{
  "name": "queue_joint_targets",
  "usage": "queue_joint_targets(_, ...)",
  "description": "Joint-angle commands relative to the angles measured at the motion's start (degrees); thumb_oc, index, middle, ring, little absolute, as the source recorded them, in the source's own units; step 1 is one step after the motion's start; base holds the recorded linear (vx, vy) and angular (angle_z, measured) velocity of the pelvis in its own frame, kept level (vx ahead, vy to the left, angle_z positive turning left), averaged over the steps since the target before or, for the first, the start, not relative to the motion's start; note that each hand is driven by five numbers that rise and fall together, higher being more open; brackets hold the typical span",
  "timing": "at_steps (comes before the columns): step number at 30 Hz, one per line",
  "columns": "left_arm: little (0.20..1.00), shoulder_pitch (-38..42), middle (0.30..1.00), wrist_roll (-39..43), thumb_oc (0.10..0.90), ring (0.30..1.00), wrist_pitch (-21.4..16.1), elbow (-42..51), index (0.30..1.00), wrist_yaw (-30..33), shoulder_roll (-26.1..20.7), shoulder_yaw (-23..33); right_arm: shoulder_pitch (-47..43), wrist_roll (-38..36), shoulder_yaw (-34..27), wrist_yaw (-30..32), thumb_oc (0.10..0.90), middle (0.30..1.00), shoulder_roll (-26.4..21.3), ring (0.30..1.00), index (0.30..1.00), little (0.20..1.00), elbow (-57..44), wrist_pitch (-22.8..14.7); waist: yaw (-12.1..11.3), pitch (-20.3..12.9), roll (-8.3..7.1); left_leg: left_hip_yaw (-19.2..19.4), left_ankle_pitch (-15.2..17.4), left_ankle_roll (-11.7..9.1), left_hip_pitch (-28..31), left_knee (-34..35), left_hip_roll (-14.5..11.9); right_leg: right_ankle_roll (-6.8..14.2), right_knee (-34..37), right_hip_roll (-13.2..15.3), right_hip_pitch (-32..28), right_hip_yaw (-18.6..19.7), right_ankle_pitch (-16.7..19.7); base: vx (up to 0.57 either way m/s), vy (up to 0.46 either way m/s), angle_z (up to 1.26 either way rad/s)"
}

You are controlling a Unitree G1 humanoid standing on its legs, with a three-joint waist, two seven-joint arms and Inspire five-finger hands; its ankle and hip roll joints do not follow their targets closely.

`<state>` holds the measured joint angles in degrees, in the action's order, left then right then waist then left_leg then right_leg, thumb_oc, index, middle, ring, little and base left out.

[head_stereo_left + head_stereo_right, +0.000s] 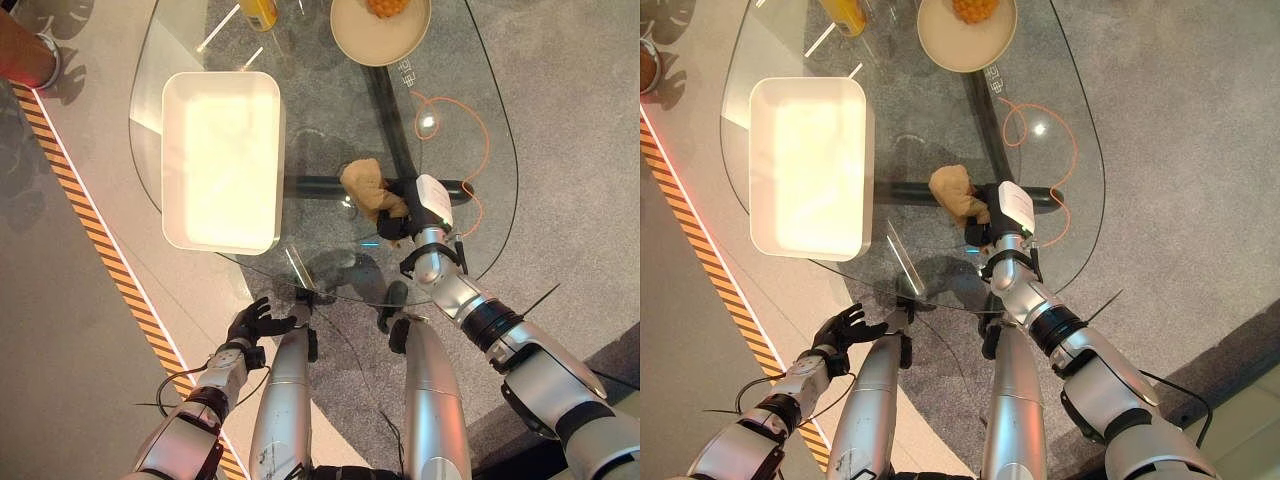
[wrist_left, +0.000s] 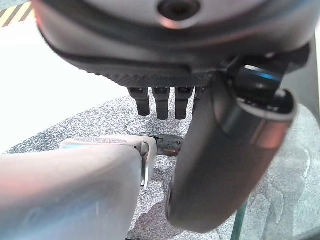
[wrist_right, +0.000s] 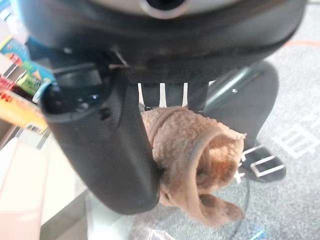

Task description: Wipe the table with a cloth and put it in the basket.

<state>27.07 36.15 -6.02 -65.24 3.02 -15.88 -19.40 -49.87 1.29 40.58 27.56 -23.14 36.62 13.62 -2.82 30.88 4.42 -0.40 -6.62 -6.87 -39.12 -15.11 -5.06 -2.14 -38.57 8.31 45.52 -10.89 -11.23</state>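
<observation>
A crumpled tan cloth (image 1: 370, 188) lies bunched on the glass table (image 1: 470, 120) near its front edge. My right hand (image 1: 415, 208) is shut on the cloth (image 3: 195, 155), thumb on one side and fingers curled behind it. The white rectangular basket (image 1: 222, 160) stands on the table's left part, a short way left of the cloth, with nothing in it. My left hand (image 1: 255, 324) hangs just short of the table's front edge, off the glass, fingers relaxed and holding nothing.
A round beige plate (image 1: 380, 35) with an orange item on it sits at the far middle, beside a yellow bottle (image 1: 260, 12). An orange cord (image 1: 470, 130) loops under the right part of the glass. A person's arm (image 1: 28, 55) shows at far left. Striped floor tape (image 1: 90, 230) runs along the left.
</observation>
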Motion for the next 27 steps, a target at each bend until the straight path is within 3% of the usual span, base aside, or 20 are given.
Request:
queue_joint_targets(1, 0.9, -2.9, 0.9, -0.6, 0.8, 0.9, -1.3, -0.2, 0.9, 0.3, 1.9, 0.4, -2.4, 4.3, 1.8, -1.7, 0.1, 0.3, 2.5, 0.3, 0.3, 0.2, -7.3, -2.5, 0.6, -1.1, 1.74, 4.4, 5.5, 3.6, -1.7, -7.9, 3.8, 3.1, 9.8, -0.9, -1.5, 2.7, 7.1, 0.0, 0.0, 0.0)
queue_joint_targets(27, 0.9, -2.3, 0.9, -0.9, 0.8, 0.9, 0.2, 0.7, 0.9, 0.2, 2.3, -0.8, -6.3, 8.4, 5.0, -8.5, 0.1, 0.3, 2.5, 0.3, 0.3, 0.2, -6.3, -0.6, -0.2, -1.1, 2.91, 4.2, 5.3, 3.7, -1.5, -7.8, 4.5, 3.2, 9.3, 0.0, -0.9, 2.6, 7.6, 0.0, 0.0, 0.0)
